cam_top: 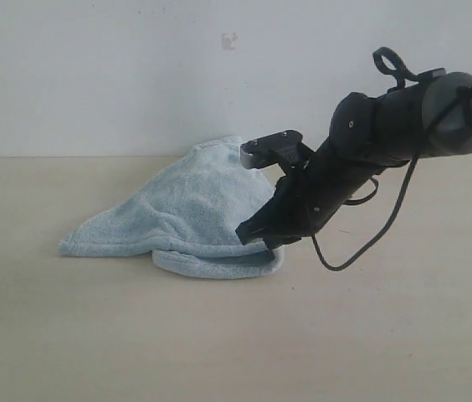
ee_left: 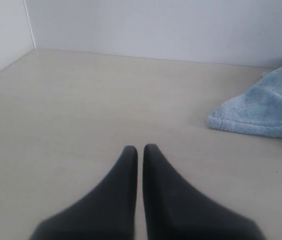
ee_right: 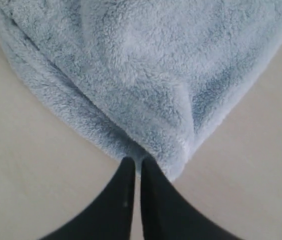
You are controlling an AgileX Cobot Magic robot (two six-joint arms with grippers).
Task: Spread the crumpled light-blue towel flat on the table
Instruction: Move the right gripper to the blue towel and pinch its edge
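Here the right gripper (ee_right: 134, 161), jaws at a slit, touches the folded edge of the towel (ee_right: 141, 75), which extends ahead of it; the closed left gripper (ee_left: 140, 148) stands well apart.

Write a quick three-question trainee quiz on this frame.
1. True or false: the towel lies flat on the table.
2. Which gripper is at the towel's edge? A) left gripper B) right gripper C) both
3. One word: how do the left gripper's jaws stand?

Key:
1. False. It is bunched and folded over itself.
2. B. Its tips meet a fold at the edge. The left gripper is over bare table, apart from the towel.
3. Shut.
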